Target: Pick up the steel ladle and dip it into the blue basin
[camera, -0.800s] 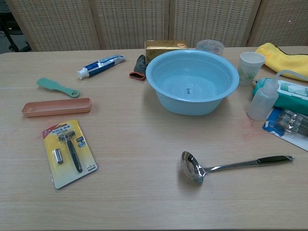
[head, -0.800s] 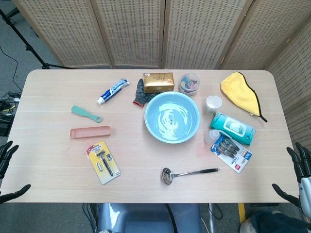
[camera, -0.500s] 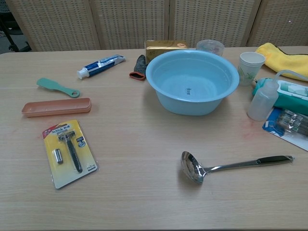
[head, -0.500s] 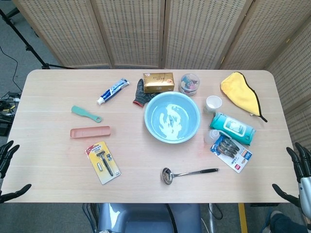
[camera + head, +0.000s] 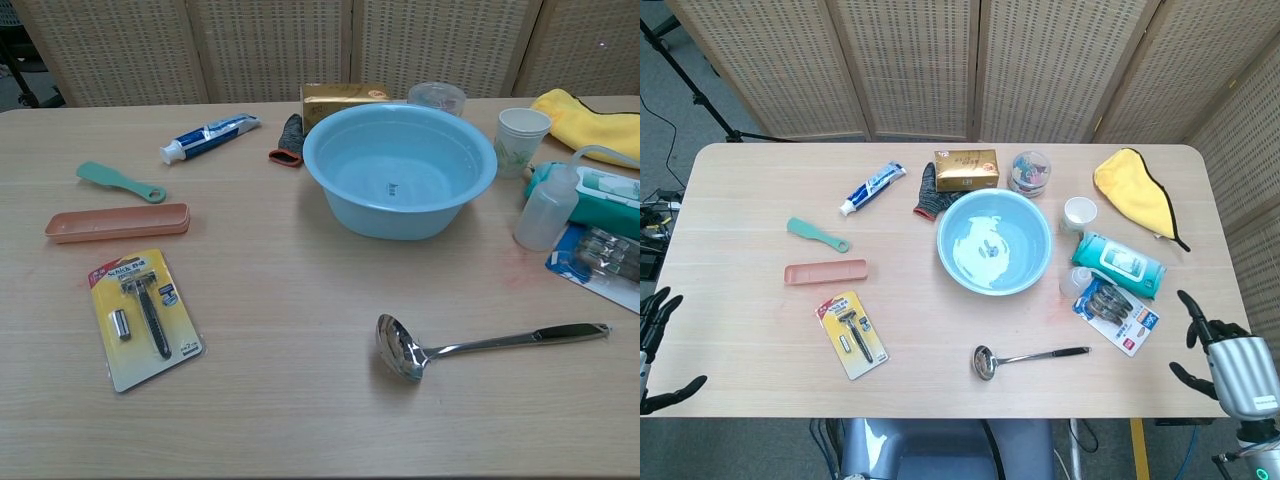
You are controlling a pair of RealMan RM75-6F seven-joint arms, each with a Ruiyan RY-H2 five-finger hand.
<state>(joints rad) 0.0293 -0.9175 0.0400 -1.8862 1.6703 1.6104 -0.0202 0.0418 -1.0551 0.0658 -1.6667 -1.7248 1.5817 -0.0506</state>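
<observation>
The steel ladle (image 5: 1025, 357) lies flat near the table's front edge, bowl to the left and black handle to the right; in the chest view the ladle (image 5: 470, 345) is untouched. The blue basin (image 5: 993, 241) stands behind it at mid-table and holds water, seen also as basin (image 5: 399, 168). My right hand (image 5: 1225, 360) hovers by the table's front right corner, fingers spread, holding nothing. My left hand (image 5: 657, 345) hangs off the front left edge, fingers apart and empty. Neither hand appears in the chest view.
A razor pack (image 5: 852, 334), pink case (image 5: 825, 271), green brush (image 5: 817, 234) and toothpaste (image 5: 871, 188) lie left. Right of the basin are a paper cup (image 5: 1079, 213), squeeze bottle (image 5: 545, 211), wipes pack (image 5: 1120, 262), blister pack (image 5: 1116, 314) and yellow cloth (image 5: 1135, 191). A gold box (image 5: 966, 169) sits behind.
My right hand has moved inward and up from the bottom right corner toward the table's front right edge. The left hand barely shifted. The ladle has not moved.
</observation>
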